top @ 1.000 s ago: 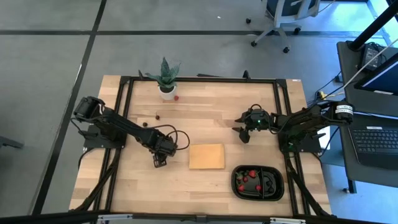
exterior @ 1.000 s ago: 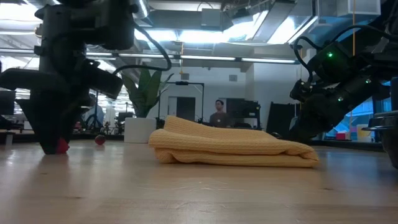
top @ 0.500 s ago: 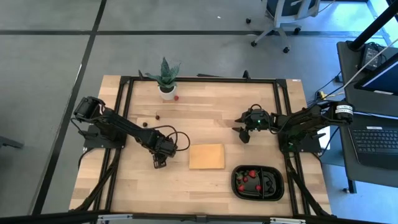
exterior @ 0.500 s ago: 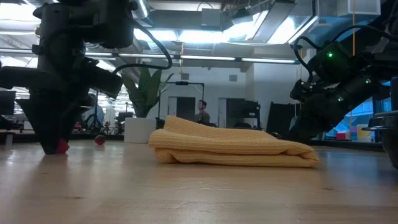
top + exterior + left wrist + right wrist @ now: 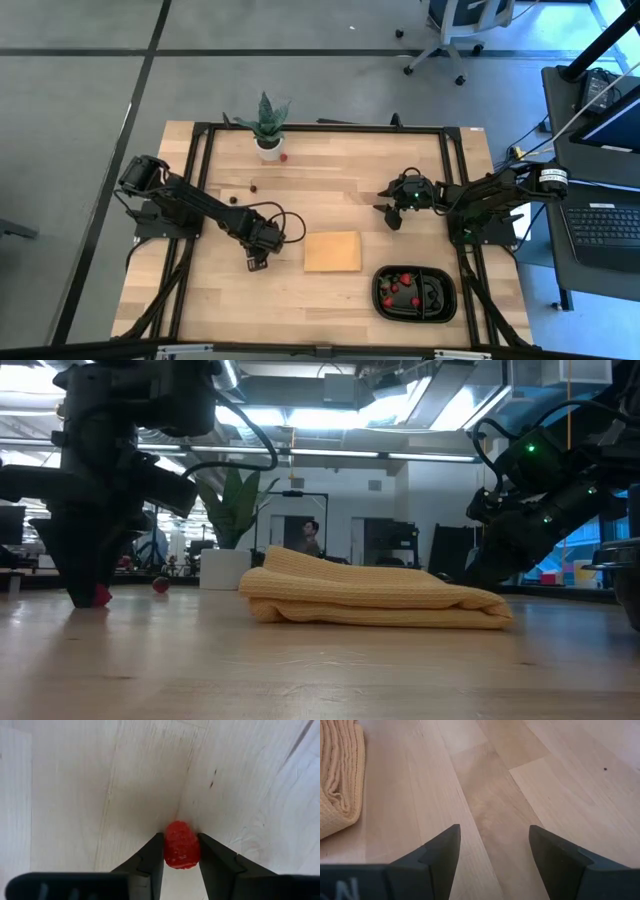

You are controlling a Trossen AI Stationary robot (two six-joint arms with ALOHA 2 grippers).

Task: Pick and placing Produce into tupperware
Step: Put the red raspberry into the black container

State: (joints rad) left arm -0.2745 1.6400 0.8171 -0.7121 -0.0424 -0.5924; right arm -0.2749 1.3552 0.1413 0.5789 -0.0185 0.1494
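Pale wood surface (image 5: 330, 200): left pincer (image 5: 181, 851) clamps a red berry (image 5: 181, 845) at its sides, likely light, soft, bruisable; right pincer (image 5: 494, 842) open, idle at 3 o'clock.

Floor (image 5: 80, 90): grey, crossed by dark lines. Office chair (image 5: 455, 25) on castors beyond the table's far edge. Desk with a laptop (image 5: 605, 215) at the right side. Room behind, low view: ceiling strip lights (image 5: 330, 415), pale wall, dark doorway (image 5: 298, 532), one person (image 5: 308, 538) standing far off.
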